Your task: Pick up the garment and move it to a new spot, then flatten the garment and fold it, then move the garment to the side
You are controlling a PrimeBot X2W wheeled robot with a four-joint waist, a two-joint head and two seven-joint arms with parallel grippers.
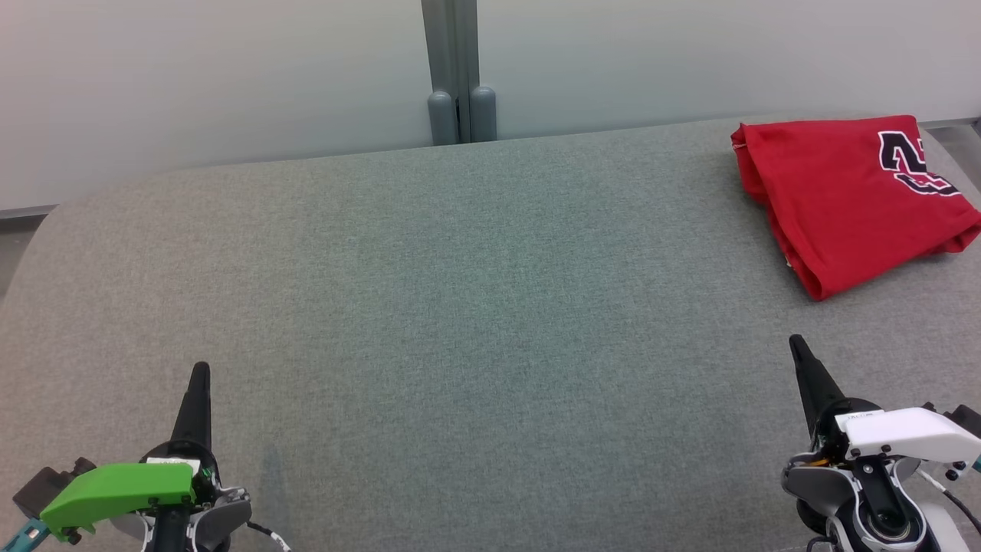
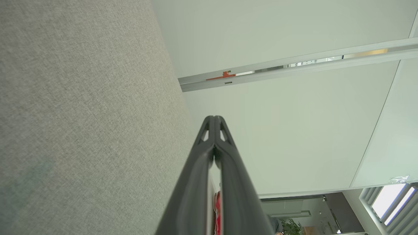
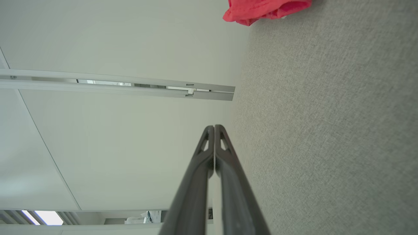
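The garment (image 1: 851,199) is a red shirt with dark lettering, folded into a compact bundle at the far right of the grey fabric surface (image 1: 475,307). Its edge shows as a red fold (image 3: 264,9) at the top of the right wrist view, and a red sliver (image 2: 217,212) peeks between the fingers in the left wrist view. My left gripper (image 1: 201,368) hovers at the lower left, shut and empty; its fingers meet at the tip (image 2: 214,117). At the lower right, my right gripper (image 1: 795,340) is shut and empty too, tips together (image 3: 214,126), well short of the garment.
A pale wall with a grey vertical post (image 1: 458,69) runs behind the surface. The surface's rounded far-left corner (image 1: 54,215) drops to the floor. The garment lies close to the right edge.
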